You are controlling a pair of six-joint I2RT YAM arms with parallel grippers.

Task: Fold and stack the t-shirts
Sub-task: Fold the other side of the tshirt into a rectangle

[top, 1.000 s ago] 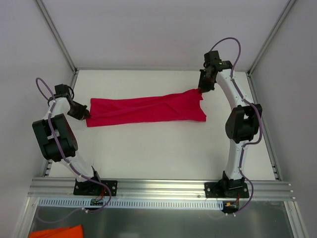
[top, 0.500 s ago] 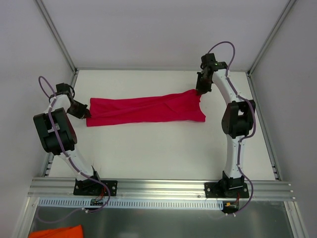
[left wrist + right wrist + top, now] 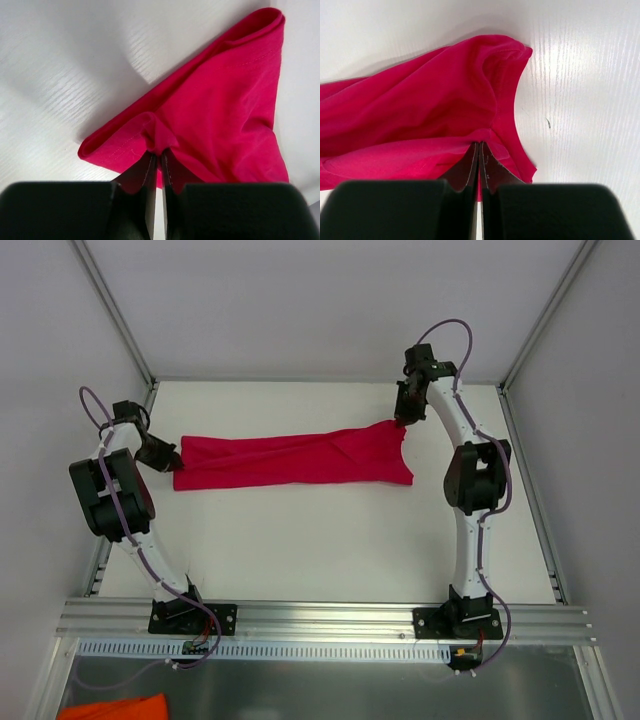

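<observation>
A crimson-red t-shirt is stretched into a long band across the far half of the white table, folded lengthwise. My left gripper is shut on the shirt's left end, pinching a bunched fold of the fabric between its fingers. My right gripper is shut on the shirt's far right corner; the cloth spreads out ahead of its closed fingers. The shirt lies stretched between the two grippers, most of it on the table.
The table is walled by grey panels with metal posts at the back corners. An aluminium rail runs along the near edge. An orange cloth lies below the rail at bottom left.
Both grippers have moved a little toward the back of the table, carrying the shirt ends with them. The shirt has stayed stretched between them.
</observation>
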